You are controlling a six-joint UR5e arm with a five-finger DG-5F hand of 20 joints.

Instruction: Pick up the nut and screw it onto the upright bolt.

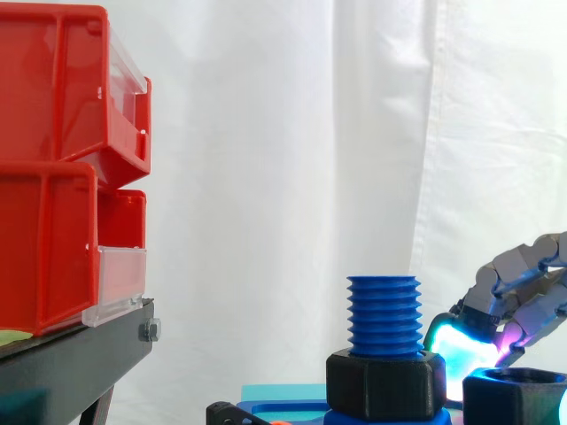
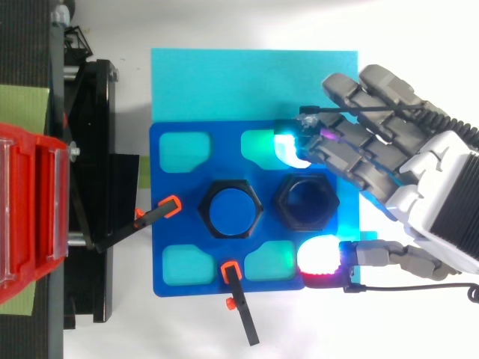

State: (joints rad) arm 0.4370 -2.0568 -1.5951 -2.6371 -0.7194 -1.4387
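The nut (image 2: pixel 282 200) is black and six-sided. It's sitting flat on the blue plate (image 2: pixel 224 157), just beside the bolt (image 2: pixel 230 210) and not on it yet. In the side view it's down in the bottom right corner (image 1: pixel 514 398), lower than the bolt's blue threads (image 1: pixel 384 314). The bolt stands upright with another black nut (image 1: pixel 385 383) snug around its base.

The hand (image 2: pixel 441 179) comes in from the right with its fingers spread wide. One glowing cyan fingertip (image 2: pixel 287 147) is on one side of the nut and the red-white thumb pad (image 2: pixel 320 254) is on the other. Both are near it, but I can see gaps, so it's not holding anything.

Two orange-tipped clamps (image 2: pixel 159 212) (image 2: pixel 238 295) grip the plate's edges, and the plate lies on a cyan sheet (image 2: pixel 224 82). Off to the left are red bins (image 1: pixel 53 177) on a black stand (image 1: pixel 71 354), with a white curtain (image 1: pixel 292 133) behind.
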